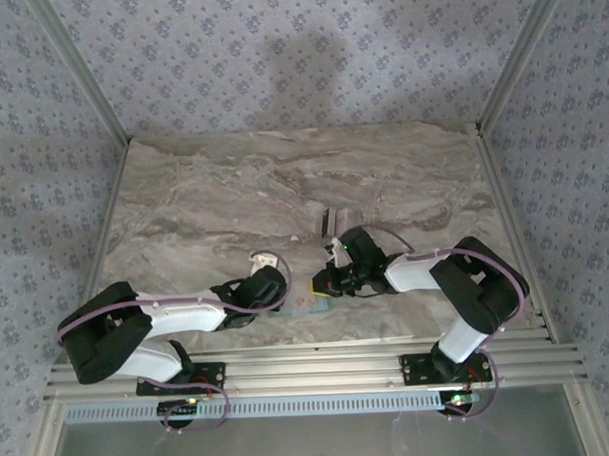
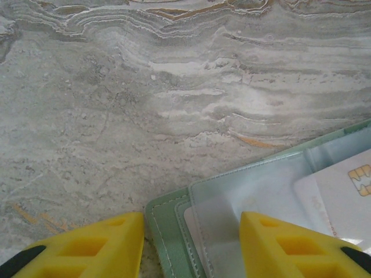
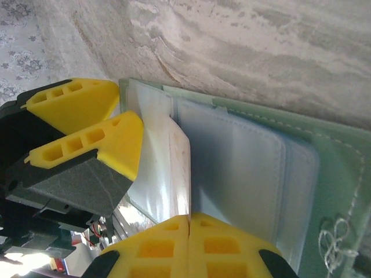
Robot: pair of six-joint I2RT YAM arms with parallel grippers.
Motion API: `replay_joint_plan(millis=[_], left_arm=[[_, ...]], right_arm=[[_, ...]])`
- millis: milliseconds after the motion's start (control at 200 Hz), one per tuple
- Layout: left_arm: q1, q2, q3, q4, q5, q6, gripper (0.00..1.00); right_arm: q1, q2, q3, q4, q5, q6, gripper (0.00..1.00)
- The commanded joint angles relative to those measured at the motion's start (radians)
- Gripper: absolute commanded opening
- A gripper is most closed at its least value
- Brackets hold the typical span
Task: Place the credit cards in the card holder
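Note:
The sage-green card holder lies open on the marble table, near the front edge between both arms. My left gripper is open and straddles a corner of the holder: one finger is beside it on the table, the other over its clear sleeve. A white credit card with a gold chip shows under that sleeve. My right gripper is shut on this credit card, held edge-on, its far end at the clear pockets of the holder. The left gripper's yellow fingers stand at the holder's edge.
More credit cards sit in a small stack farther back on the table. Aluminium rails run along the near edge. Patterned cloth walls and frame posts close in the sides and back. Bare marble lies to the left.

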State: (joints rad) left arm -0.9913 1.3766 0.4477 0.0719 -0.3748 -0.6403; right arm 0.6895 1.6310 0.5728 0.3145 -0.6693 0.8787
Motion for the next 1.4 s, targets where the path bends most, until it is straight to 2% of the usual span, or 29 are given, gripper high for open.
replay_joint_plan(millis=[0,245,385,760,1394], left_arm=[[-0.007,0.019,-0.023,-0.040,-0.011,0.003,0.47],[-0.007,0.021,-0.024,-0.038,-0.008,0.004,0.46],[-0.007,0.019,-0.027,-0.035,-0.007,0.002,0.46],[-0.007,0.021,-0.029,-0.032,-0.004,0.002,0.46],[-0.009,0.025,-0.025,-0.026,0.002,0.004,0.44]], right_arm=[[0.007,0.026,0.023,-0.042,-0.007,-0.019,0.00],[0.006,0.042,0.029,-0.018,0.008,-0.009,0.00],[0.022,0.010,0.047,-0.114,0.127,-0.057,0.00],[0.068,-0.012,0.059,-0.138,0.223,-0.067,0.00],[0.150,-0.009,0.055,-0.035,0.280,0.000,0.00]])
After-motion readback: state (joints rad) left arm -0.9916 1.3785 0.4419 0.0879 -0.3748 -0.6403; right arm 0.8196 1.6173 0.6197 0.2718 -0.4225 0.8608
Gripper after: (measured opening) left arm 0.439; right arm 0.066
